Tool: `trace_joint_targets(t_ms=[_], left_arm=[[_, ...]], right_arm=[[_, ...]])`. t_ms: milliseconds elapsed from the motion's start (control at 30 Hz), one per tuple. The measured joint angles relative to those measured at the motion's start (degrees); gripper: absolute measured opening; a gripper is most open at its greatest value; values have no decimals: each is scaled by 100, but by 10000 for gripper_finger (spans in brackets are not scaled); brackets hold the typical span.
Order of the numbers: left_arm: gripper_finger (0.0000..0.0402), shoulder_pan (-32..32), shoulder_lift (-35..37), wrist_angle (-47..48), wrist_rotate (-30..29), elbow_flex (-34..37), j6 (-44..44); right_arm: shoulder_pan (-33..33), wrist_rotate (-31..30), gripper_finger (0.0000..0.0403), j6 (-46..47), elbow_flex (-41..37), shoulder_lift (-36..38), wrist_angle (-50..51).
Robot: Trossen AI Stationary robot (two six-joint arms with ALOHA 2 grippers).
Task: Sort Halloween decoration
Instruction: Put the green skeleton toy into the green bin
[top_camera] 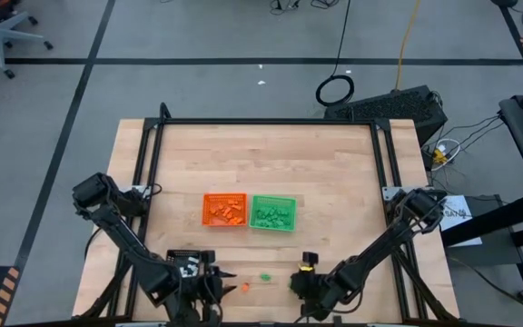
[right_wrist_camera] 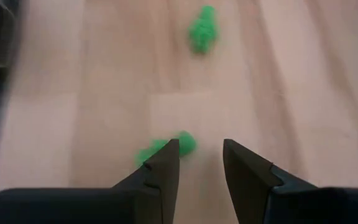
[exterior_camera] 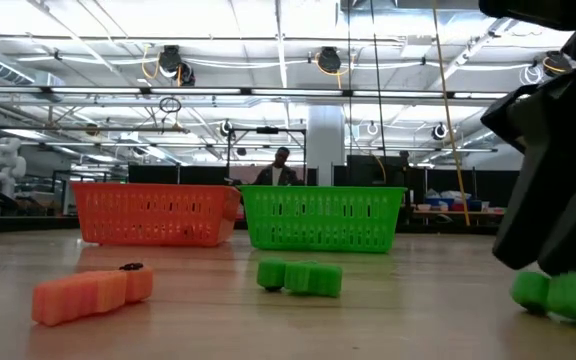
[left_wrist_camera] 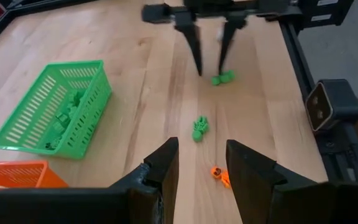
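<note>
While the right fingers [right_wrist_camera: 166,163] stand spread, a green trinket [right_wrist_camera: 163,147] lies just outside them.

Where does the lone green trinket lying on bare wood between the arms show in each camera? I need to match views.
High view: green trinket on bare wood, nearer the front edge than the green basket.
Low view: centre foreground, before the basket.
Left wrist view: just beyond the left gripper's fingers, at; basket alongside.
Right wrist view: far beyond the right gripper's fingers, at; no basket.
Landmark: green basket.
</note>
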State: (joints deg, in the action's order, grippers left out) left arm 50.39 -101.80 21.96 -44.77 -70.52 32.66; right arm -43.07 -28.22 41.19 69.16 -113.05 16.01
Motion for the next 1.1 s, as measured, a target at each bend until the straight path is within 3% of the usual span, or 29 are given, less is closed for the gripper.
trace_joint_targets(t_ms=[267, 400, 533, 733, 1100], left_arm=[[130, 76, 0, -26, 2, 0, 3], [130, 74, 0, -60, 2, 0, 5], [130, 74, 0, -46, 2, 0, -2], [130, 74, 0, -2, 2, 0, -22], [130, 74, 0, 4, 0, 0, -43]], right_arm=[[20, -235, 109, 394, -10, 746, 1103], [-56, -212, 109, 808, -21, 735, 715], [-177, -770, 109, 1532, -11, 538, 182], [-349, -786, 109, 1902, -13, 230, -290], [-474, -780, 109, 1836, 213, -182, -589]])
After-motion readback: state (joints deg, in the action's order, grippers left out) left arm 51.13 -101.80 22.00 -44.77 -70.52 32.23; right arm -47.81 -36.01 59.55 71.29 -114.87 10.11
